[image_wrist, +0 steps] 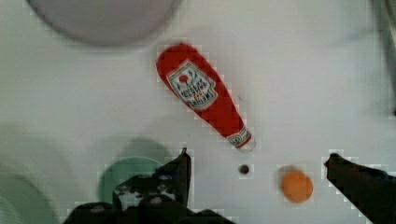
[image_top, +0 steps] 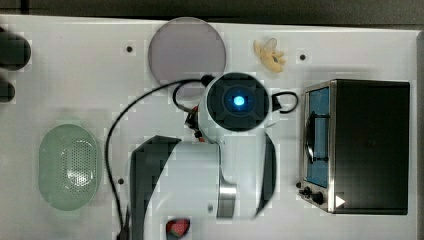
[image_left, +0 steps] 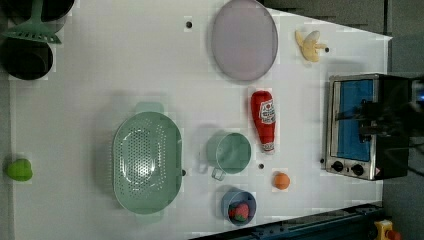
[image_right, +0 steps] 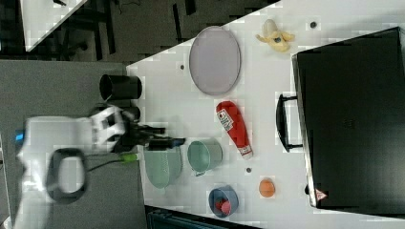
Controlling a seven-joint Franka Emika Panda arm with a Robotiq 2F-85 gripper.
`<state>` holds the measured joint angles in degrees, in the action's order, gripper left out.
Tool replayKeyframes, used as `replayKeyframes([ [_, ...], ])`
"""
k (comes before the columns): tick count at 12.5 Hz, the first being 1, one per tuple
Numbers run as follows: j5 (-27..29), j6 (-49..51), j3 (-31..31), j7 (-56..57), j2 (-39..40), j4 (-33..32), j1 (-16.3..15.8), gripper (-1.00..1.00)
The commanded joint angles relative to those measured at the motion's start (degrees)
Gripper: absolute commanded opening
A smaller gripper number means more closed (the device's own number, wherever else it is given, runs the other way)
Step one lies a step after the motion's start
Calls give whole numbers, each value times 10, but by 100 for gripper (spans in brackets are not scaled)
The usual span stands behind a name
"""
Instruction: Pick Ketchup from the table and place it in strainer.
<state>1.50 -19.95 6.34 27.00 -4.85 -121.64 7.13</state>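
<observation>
The Ketchup (image_left: 263,120) is a slim red bottle with a red-and-white label. It lies on its side on the white table between the plate and the cup, and I also see this Ketchup (image_right: 234,126) in the right view. The strainer (image_left: 146,162), a pale mint-green oval basket with many holes, stands empty beside the cup; the strainer (image_top: 70,166) is at the top view's left. My gripper (image_wrist: 257,155) hangs open above the table, its fingers (image_wrist: 180,170) wide apart, with the Ketchup (image_wrist: 205,95) lying far below the tips. The gripper holds nothing.
A green cup (image_left: 228,152) stands between the strainer and the Ketchup. Near it are an orange fruit (image_left: 281,180) and a blue bowl of strawberries (image_left: 239,206). A grey-lilac plate (image_left: 243,39), a peeled banana (image_left: 310,45) and a toaster oven (image_left: 357,125) fill the other side.
</observation>
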Motion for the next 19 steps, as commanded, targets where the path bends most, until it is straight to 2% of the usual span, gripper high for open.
replayKeyframes([
  [1, 3, -62, 20, 179, 16, -38, 1, 100],
  [6, 2, -214, 23, 320, 64, -117, 1, 100],
  [10, -16, -322, 23, 319, 122, -155, 0, 100],
  [19, -20, -465, 19, 312, 254, -160, 0, 100],
])
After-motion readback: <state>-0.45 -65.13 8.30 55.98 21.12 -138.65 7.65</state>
